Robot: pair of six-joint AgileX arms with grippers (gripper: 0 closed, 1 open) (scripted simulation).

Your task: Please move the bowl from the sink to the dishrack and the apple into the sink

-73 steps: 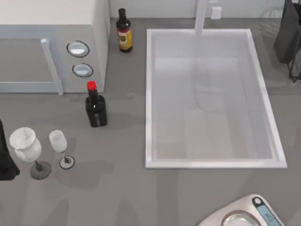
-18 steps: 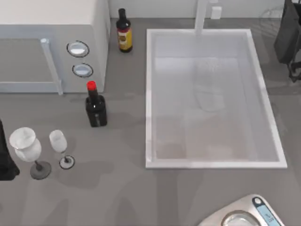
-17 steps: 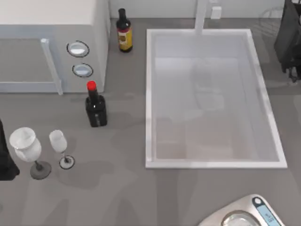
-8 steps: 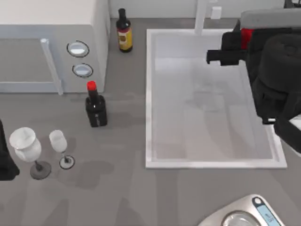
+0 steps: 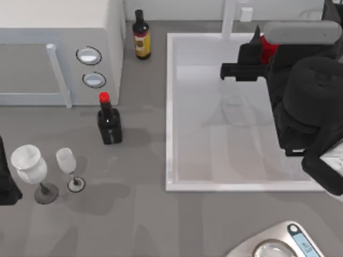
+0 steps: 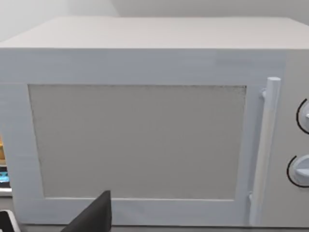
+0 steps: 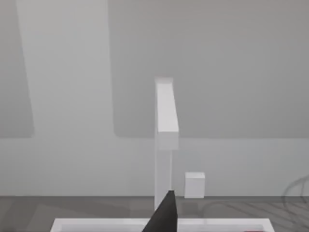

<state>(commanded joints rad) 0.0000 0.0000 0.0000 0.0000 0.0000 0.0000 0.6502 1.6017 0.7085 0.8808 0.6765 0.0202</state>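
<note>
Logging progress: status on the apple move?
Right tool over the sink's faucet end, shut on the apple. Left arm parked at table's left edge. Basin bare beneath, drop path clear.

Right arm [image 5: 305,107] of bulky matte black segments, grey bar across, black left arm [image 5: 6,184]

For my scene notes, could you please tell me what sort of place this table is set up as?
Most likely a rendered kitchen counter: a white sink with a faucet post, a microwave with two dials, and bottles and wine glasses beside them.
</note>
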